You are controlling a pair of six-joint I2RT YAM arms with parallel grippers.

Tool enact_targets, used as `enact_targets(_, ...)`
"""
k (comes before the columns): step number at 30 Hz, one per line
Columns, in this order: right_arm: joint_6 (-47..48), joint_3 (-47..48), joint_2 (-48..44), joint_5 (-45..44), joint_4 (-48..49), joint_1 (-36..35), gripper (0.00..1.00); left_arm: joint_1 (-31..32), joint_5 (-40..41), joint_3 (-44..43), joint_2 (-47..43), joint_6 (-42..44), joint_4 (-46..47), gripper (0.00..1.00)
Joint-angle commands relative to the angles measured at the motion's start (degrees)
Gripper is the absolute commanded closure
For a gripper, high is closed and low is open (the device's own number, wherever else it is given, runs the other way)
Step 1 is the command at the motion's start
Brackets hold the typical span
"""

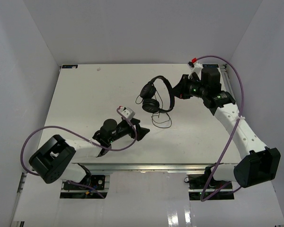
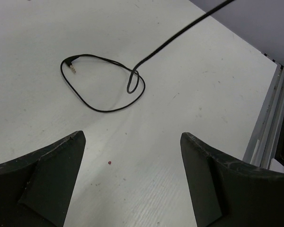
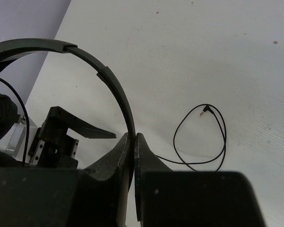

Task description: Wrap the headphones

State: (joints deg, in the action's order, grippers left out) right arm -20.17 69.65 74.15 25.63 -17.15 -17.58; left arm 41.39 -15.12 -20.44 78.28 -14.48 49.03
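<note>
Noted two arm bases (image 1: 73, 182) at the near edge, with thick purple cables (image 1: 32, 138) looping off them. Found the left gripper (image 1: 144, 130) ahead of the left base, low over the table (image 1: 80, 94), fingers (image 2: 42, 170) spread wide and holding nothing, with only bare surface and a small red speck (image 2: 109, 162) between them.

Logged, just beyond those fingers, the free end of the cable (image 2: 92, 108) lying on the table in a loose loop, its plug (image 2: 73, 68) at the loop's far left in the left wrist view, apart from both grippers. Traced the cable from the loop away toward the upper right of that view.

Located the headphones (image 1: 151, 105) past the table's middle, both earcups (image 1: 148, 89) to the left of the right arm. Confirmed the right gripper (image 3: 134, 142) clamped on the thin headband (image 3: 116, 90), fingers pressed against its two sides. Could not tell whether the earcups touch the table.

Recorded, farthest back, a purple cable arching over the right arm near the far right corner, and plain white walls (image 1: 132, 28) behind.
</note>
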Motion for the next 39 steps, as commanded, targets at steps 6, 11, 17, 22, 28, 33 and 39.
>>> enact_targets(6, -3.5, 2.5, -3.2, 4.0, 1.3, 0.4, 0.92, 1.6, -0.7, -8.6, 11.3, -1.9, 13.9, 0.08)
enact_targets(11, -4.1, 2.5, -3.7, 4.7, 1.3, 0.4, 0.92, 3.7, -0.1, -12.6, 18.5, -3.1, 16.2, 0.1)
enact_targets(17, -4.4, 2.3, -4.8, 5.3, 1.3, 0.4, 0.92, 4.3, 0.2, -14.8, 23.5, -6.4, 20.7, 0.25)
enact_targets(22, -4.7, 2.1, -5.4, 5.9, 1.3, 0.5, 0.92, 4.3, 0.9, -14.9, 24.5, -8.6, 23.2, 0.54)
enact_targets(28, -4.2, 0.9, -6.9, 6.4, 1.4, 0.7, 0.92, 4.3, -0.1, -15.8, 24.1, -9.3, 23.3, 0.89)
enact_targets(33, -1.2, -0.2, -7.9, 8.8, 1.3, 1.4, 0.92, 4.2, -0.8, -14.1, 20.7, -7.8, 19.4, 1.0)
enact_targets(39, 7.6, -0.8, -9.2, 17.8, 1.4, 2.0, 0.92, 2.2, -2.3, -10.5, 12.7, -4.5, 9.6, 1.0)
